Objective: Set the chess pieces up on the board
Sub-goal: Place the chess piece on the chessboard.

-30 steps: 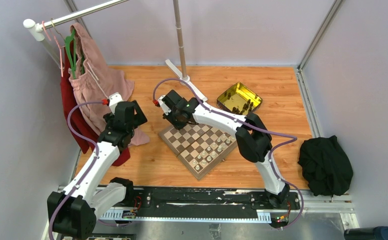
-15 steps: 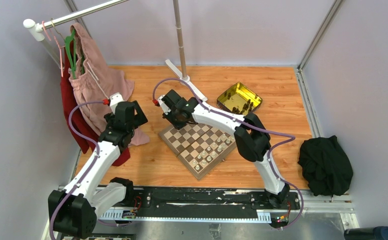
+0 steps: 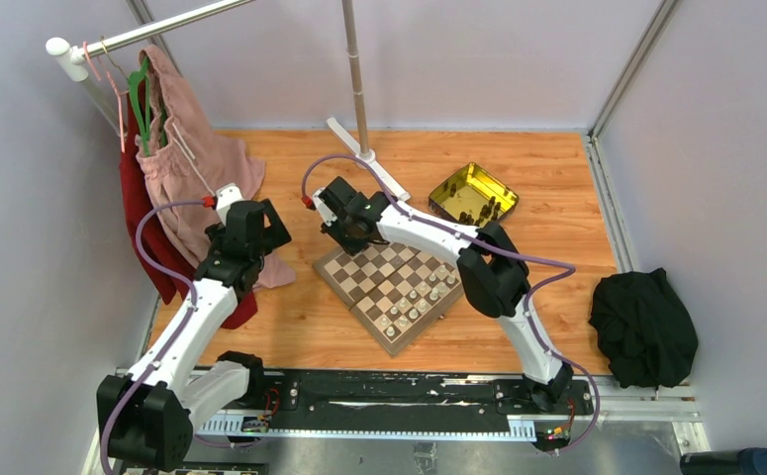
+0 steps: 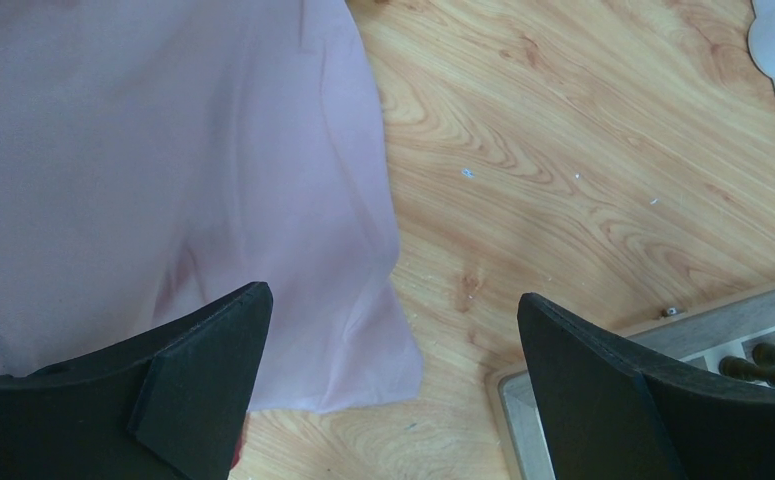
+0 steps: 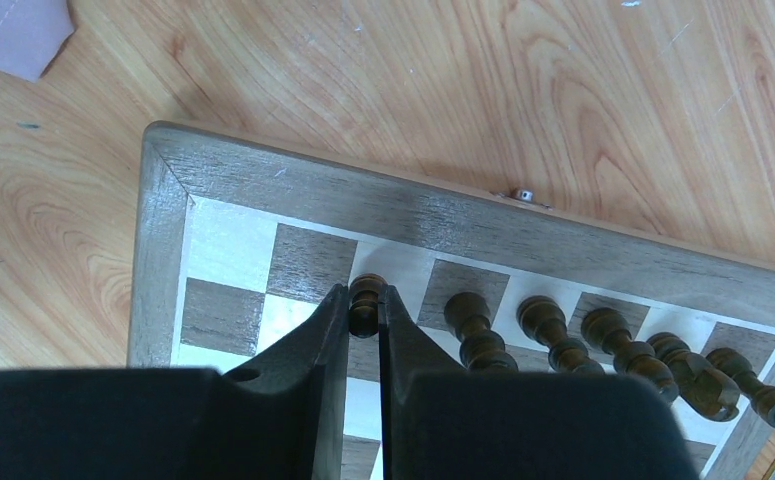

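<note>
Right now we have the right gripper pinching a dark brown chessman low over the edge row of the board, next to the other dark pieces and near the corner; we cannot tell whether its foot touches the square. Next, we judge, it needs seating upright and a clean release without nudging its neighbour. The left gripper hangs spread wide beside the pink cloth.

The board lies mid-table. Pieces stand along its far edge and its near-right edge. The tin sits behind it to the right, more pieces inside. Clothes hang left, and a cloth heap lies far right.
</note>
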You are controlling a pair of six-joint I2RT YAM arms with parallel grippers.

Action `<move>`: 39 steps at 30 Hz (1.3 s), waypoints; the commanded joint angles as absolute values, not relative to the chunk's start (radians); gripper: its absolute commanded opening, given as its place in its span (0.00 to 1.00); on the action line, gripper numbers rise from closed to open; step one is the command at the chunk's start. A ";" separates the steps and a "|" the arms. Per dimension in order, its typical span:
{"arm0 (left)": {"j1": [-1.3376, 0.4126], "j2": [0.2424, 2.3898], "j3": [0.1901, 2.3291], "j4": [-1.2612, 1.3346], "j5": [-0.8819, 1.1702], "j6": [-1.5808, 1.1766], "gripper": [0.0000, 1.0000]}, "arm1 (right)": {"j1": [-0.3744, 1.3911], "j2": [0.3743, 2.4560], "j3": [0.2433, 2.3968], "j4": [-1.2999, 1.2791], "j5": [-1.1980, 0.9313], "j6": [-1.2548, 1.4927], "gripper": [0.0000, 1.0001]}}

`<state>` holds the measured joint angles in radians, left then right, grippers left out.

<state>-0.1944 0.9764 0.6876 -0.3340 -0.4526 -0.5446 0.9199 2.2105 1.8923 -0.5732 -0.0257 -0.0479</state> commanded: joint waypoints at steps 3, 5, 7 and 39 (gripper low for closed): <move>-0.177 0.993 0.670 -0.304 -0.442 -0.528 1.00 | 0.900 2.235 1.934 -0.598 -0.018 -0.067 0.00; -0.174 0.995 0.668 -0.300 -0.439 -0.530 1.00 | 0.896 2.238 1.937 -0.598 -0.018 -0.069 0.00; -0.172 0.998 0.665 -0.295 -0.436 -0.531 1.00 | 0.892 2.240 1.937 -0.598 -0.020 -0.069 0.00; -0.163 1.010 0.664 -0.288 -0.421 -0.532 1.00 | 0.893 2.160 1.867 -0.582 -0.054 -0.050 0.00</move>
<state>-0.1722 1.0126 0.6746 -0.3000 -0.4286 -0.5339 0.8955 2.2204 1.9015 -0.5701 -0.0448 -0.0521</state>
